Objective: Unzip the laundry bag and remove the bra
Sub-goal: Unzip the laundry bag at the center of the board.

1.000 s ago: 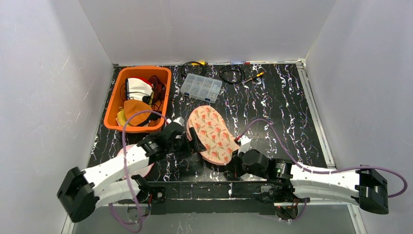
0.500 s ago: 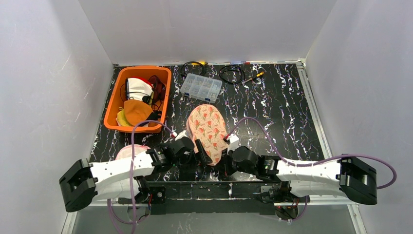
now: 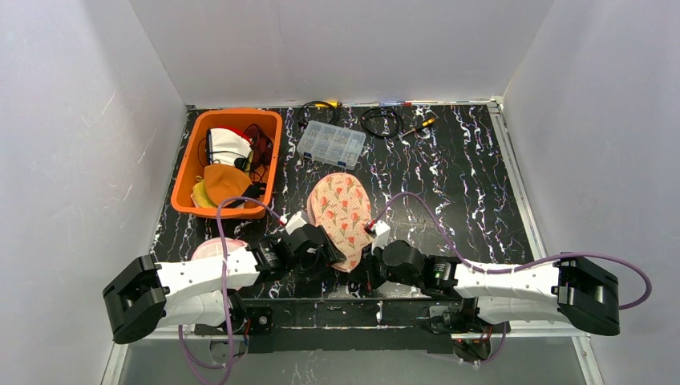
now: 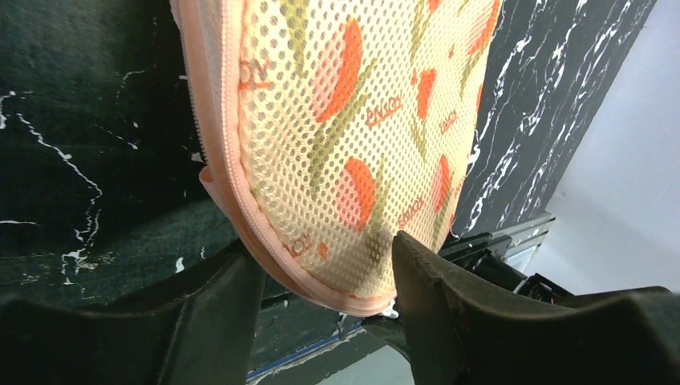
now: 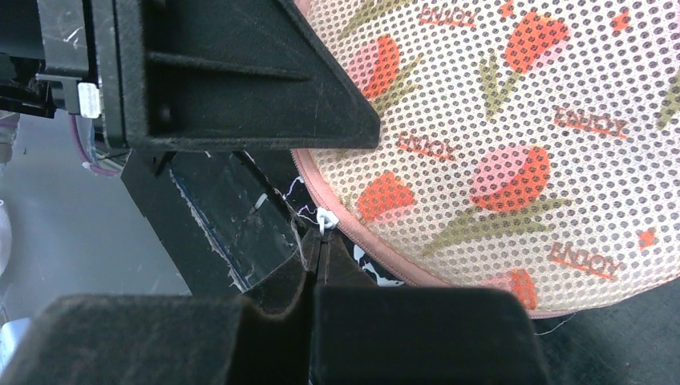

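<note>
Laundry bag (image 3: 341, 216): mesh, tulip print, pink zip around the rim. It lies flat on the tabletop (image 3: 457, 184) at centre, its near end between the two wrists. A second ago it slanted to the right; it now lies straighter. The zip looks closed along the stretch I can see, and no bra is visible.

Zipper pull (image 5: 324, 218): small white tab at the bag's near rim, just above the right fingertips.

Right jaws: closed tight, as they were a second ago, and by the wrist view pinching the pull or its thread.

Left jaws: wide a second ago, now narrowed about the bag's near rim, one finger on either side. I cannot tell whether they clamp it yet. I judge this to be the anchoring hold, so the unzipping pull has yet to start.

Orange bin (image 3: 192, 172): far left, holding mixed clothing.

Clear compartment box (image 3: 330, 144): beyond the bag.

Cables (image 3: 381, 120): along the far edge.

Pale pink item (image 3: 215, 247): partly under the left arm, unidentified.
</note>
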`<state>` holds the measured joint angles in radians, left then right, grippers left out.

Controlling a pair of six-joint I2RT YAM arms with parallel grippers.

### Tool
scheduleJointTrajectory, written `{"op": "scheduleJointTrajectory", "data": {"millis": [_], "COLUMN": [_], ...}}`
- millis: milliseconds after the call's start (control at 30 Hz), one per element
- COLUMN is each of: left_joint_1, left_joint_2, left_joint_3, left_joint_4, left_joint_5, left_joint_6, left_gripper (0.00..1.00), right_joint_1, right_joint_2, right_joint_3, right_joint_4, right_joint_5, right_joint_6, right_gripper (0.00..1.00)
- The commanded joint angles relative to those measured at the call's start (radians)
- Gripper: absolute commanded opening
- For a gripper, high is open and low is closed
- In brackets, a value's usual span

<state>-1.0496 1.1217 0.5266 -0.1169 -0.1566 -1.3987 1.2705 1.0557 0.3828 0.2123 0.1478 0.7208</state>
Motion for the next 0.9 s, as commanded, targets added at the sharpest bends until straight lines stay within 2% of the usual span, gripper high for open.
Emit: {"op": "scheduleJointTrajectory", "data": {"millis": [0, 167, 367, 533, 867], "left_joint_1": [-0.003, 0.002, 0.02, 0.041, 0.141], "left_joint_2": [-0.011, -0.018, -0.028, -0.048, -0.049], "left_joint_3": [0.026, 0.036, 0.039, 0.035, -0.007], "left_joint_4": [-0.073, -0.106, -0.128, -0.141, -0.068], "left_joint_5": [-0.078, -0.104, -0.107, -0.099, 0.034], "left_joint_6": [-0.014, -0.016, -0.008, 0.015, 0.094], "left_gripper": [0.51, 0.3, 0.01, 0.0, 0.0], "right_joint_1": [0.007, 0.008, 0.01, 0.011, 0.011], "right_joint_2": [0.003, -0.02, -0.068, -0.132, -0.304], "right_joint_3": [0.041, 0.042, 0.036, 0.026, -0.036], "right_joint_4": [0.05, 0.014, -0.043, -0.146, -0.326], "right_joint_5": [-0.016, 0.003, 0.029, 0.094, 0.167], "right_joint_6": [-0.024, -0.027, -0.03, -0.038, -0.015], "right_gripper": [0.01, 0.01, 0.01, 0.01, 0.01]}}
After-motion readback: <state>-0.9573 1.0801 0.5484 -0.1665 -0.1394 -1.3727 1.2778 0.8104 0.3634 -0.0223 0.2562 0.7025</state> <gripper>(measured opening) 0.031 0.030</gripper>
